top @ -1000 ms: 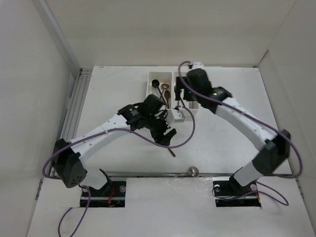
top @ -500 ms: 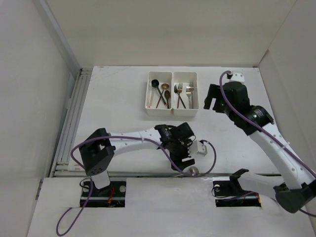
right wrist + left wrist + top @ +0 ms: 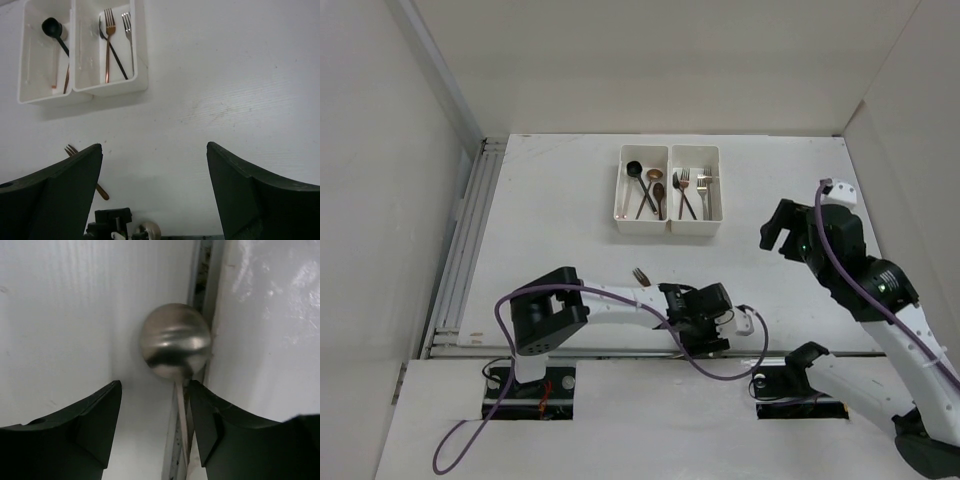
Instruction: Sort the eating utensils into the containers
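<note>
Both arms are back from the white bins (image 3: 622, 190) now (mostly filled), right gripper (image 3: 154, 150) spread and empty, left gripper (image 3: 152, 390) spread near the silver spoon (image 3: 175, 340); a copper fork (image 3: 641, 276) waits too.

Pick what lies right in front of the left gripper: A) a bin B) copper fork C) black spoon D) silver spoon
D: the left wrist view shows the silver spoon bowl just beyond the open left gripper, its handle running back between the fingers.
</note>
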### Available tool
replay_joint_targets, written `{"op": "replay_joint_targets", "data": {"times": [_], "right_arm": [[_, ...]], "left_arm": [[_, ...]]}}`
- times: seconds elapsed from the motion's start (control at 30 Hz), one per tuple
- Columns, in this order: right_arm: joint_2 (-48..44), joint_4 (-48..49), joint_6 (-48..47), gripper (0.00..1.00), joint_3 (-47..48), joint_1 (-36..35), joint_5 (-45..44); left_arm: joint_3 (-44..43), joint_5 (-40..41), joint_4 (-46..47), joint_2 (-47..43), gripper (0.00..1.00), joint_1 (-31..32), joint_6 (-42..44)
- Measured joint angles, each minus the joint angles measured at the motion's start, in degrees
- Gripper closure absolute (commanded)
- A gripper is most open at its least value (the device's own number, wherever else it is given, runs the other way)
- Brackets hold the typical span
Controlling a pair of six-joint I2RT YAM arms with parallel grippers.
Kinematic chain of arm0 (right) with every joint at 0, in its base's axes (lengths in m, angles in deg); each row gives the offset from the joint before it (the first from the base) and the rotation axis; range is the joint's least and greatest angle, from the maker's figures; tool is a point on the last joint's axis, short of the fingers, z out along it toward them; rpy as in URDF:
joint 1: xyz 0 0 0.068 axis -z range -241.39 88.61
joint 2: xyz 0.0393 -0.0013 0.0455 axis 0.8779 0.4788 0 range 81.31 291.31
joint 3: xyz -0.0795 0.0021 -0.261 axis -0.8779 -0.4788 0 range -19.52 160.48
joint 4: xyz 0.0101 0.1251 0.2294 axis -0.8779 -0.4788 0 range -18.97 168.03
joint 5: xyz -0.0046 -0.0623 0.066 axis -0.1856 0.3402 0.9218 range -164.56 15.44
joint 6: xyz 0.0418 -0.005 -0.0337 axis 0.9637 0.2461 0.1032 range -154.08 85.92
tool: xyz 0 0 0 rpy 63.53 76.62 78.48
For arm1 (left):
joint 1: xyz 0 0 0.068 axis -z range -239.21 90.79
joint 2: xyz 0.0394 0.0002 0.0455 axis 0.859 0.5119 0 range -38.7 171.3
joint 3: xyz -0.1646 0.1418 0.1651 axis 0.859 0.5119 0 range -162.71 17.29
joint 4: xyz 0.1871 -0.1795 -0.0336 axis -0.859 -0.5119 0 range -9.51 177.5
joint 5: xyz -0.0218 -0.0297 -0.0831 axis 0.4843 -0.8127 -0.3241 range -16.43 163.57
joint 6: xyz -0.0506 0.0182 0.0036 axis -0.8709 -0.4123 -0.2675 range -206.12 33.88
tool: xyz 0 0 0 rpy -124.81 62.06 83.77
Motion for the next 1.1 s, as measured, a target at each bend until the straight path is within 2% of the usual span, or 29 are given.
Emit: {"op": "replay_joint_targets", "data": {"times": [0.1, 0.2, 0.43, 0.47, 0.57, 0.6, 0.63, 0.9, 1.1], "right_arm": [[-4.3, -0.9, 1.3, 0.12, -1.0, 0.0, -0.2], [-8.2, -1.9, 2.2, 0.12, -1.6, 0.0, -0.5], [-8.9, -3.8, 3.0, 0.12, -1.7, 0.0, -1.3], [-8.8, -4.1, 3.0, 0.12, -1.7, 0.0, -1.5], [-8.7, -4.7, 3.0, 0.12, -1.7, 0.0, -1.6], [-8.7, -4.7, 3.0, 0.12, -1.7, 0.0, -1.7], [-8.7, -4.7, 3.0, 0.12, -1.7, 0.0, -1.7], [-8.6, -4.9, 3.0, 0.12, -1.7, 0.0, -1.7], [-6.4, -4.7, 2.7, 0.12, -1.4, 0.0, -1.7]], "left_arm": [[0.3, 2.8, 1.5, 0.1, 0.48, 0.0, -1.0], [0.6, 4.2, 2.6, 0.2, 0.56, 0.0, -2.1], [1.0, 8.0, 4.8, 0.6, 0.56, 2.5, -2.8], [1.2, 9.2, 5.2, 0.6, 0.63, 3.3, -2.9], [1.1, 11.8, 5.9, 1.0, 0.78, 5.0, -3.2], [0.8, 12.5, 5.7, 1.3, 0.93, 5.5, -3.4], [0.2, 12.3, 5.6, 1.8, 1.0, 5.8, -3.9], [-3.7, 8.1, 4.0, 3.7, 1.0, 2.9, -5.9], [-7.7, 4.4, -5.4, 2.6, 1.0, -3.1, -4.7]]}}
